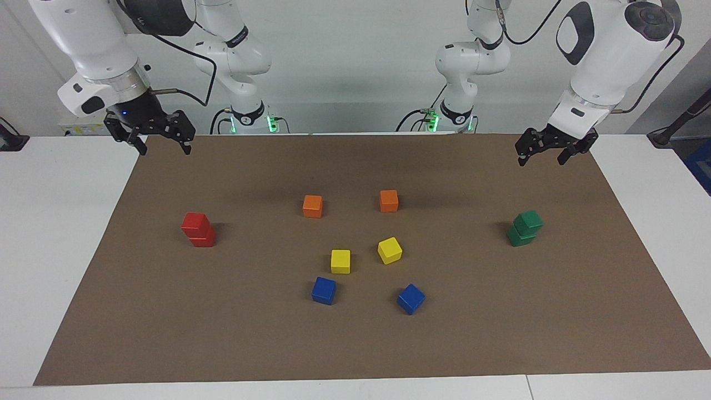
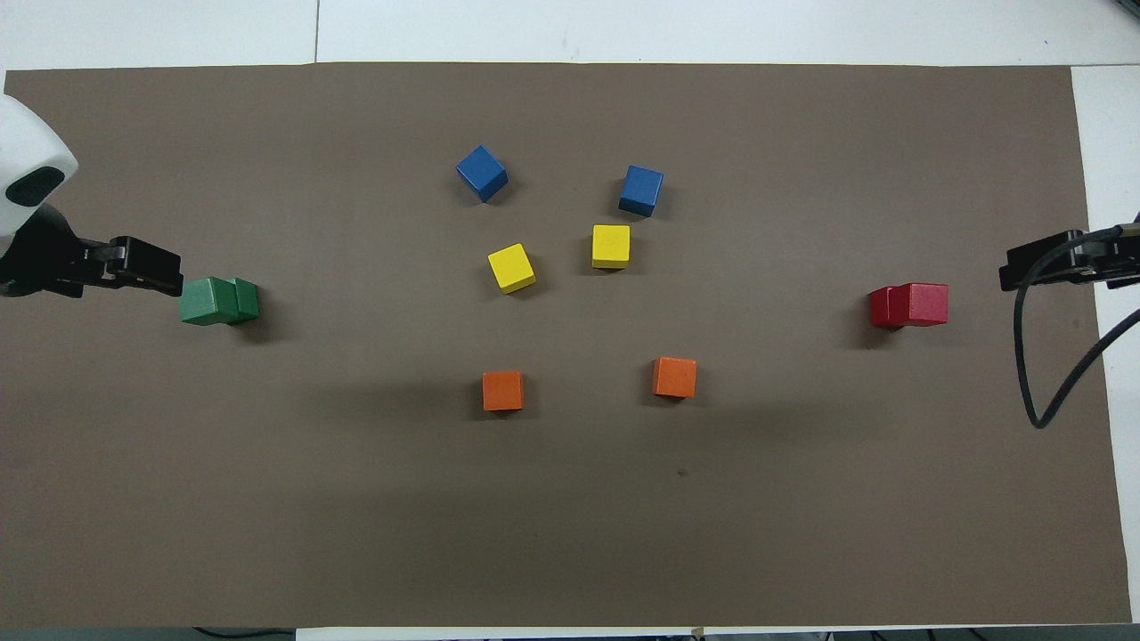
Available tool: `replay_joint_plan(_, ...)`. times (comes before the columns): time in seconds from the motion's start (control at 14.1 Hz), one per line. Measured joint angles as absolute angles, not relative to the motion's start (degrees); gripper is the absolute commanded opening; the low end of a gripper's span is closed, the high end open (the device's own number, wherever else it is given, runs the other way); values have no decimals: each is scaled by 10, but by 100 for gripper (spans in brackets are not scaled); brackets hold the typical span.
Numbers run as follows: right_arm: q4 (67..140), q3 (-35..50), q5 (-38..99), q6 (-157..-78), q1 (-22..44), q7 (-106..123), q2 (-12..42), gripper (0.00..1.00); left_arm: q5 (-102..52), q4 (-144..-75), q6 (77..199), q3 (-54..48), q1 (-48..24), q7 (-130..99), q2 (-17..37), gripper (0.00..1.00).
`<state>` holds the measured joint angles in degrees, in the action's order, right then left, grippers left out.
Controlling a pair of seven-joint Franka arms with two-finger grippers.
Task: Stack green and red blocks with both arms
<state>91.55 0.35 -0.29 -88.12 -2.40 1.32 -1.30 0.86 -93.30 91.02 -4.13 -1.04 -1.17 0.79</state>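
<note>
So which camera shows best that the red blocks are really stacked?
The facing view: the red blocks show as one cube on another, slightly offset. The overhead view sees mostly the top cube, so the stack's height is hard to judge.

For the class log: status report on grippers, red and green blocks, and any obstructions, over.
Left gripper open, raised, empty; right gripper the same. Red blocks stacked, green blocks stacked, each toward one end of the mat. Nothing in the way.
</note>
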Motion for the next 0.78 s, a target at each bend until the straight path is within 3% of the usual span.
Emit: replay_joint_plan(0.78,915,-15,-3,-860,-34,13,-13,100,9,-933,910,-36,-8,-12,8,100)
